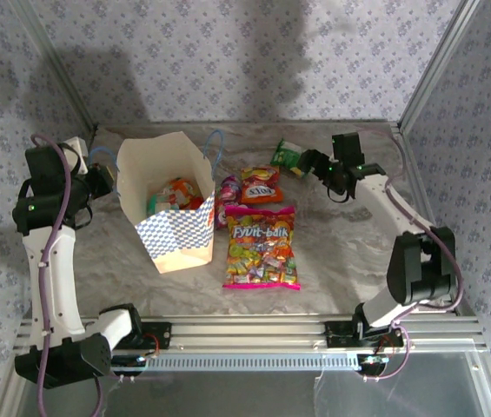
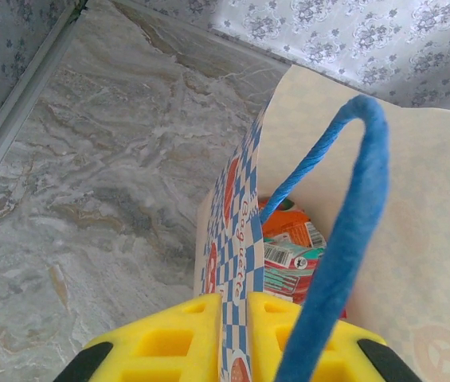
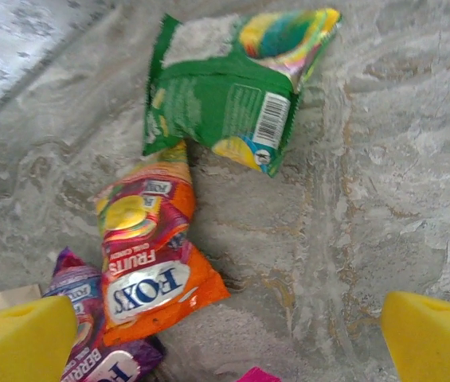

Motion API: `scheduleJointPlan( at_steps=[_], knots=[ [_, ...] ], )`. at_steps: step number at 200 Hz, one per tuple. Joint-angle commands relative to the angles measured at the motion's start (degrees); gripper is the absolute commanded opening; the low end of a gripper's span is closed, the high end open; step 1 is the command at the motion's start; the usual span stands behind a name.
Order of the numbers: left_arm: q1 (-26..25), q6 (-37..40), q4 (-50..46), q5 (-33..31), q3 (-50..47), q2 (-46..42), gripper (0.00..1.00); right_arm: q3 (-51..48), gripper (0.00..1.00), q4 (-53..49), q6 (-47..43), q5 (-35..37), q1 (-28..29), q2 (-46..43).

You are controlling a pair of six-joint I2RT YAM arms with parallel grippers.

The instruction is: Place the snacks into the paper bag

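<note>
The paper bag [image 1: 175,239] stands open at centre left, with an orange and a teal packet [image 1: 174,195] inside. My left gripper [image 1: 106,182] is shut on the bag's left wall; in the left wrist view the checkered wall [image 2: 236,239] runs between the yellow fingers of that gripper [image 2: 234,338], and the blue cord handle [image 2: 344,239] arches over them. On the table lie a green packet [image 3: 232,87], an orange packet [image 3: 149,255], a purple packet [image 3: 89,318] and the large pink bag [image 1: 261,248]. My right gripper [image 3: 228,338] hovers open over bare table beside the orange packet, holding nothing.
The marbled tabletop [image 1: 349,252] is bounded by patterned walls and metal frame posts [image 1: 423,78] at the back corners. The green packet [image 1: 288,156] lies close to the back edge, just left of the right gripper [image 1: 316,165].
</note>
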Motion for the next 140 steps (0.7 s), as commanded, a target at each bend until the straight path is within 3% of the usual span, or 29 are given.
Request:
scheduleJointPlan(
  at_steps=[1, 74, 140],
  knots=[
    [-0.2, 0.55, 0.05, -0.69, 0.02, 0.33, 0.16, 0.73, 1.0, 1.11, 1.6, -4.17, -0.95, 3.45],
    [-0.17, 1.43, -0.35, -2.17, -0.61, 0.94, 0.17, 4.16, 0.98, 7.61, 4.26, -11.97, -3.24, 16.07],
    [-0.33, 1.25, 1.03, -2.14, -1.19, 2.44, 0.16, 9.84, 0.97, 8.38, 2.48, -9.84, -3.33, 22.64]
  ],
)
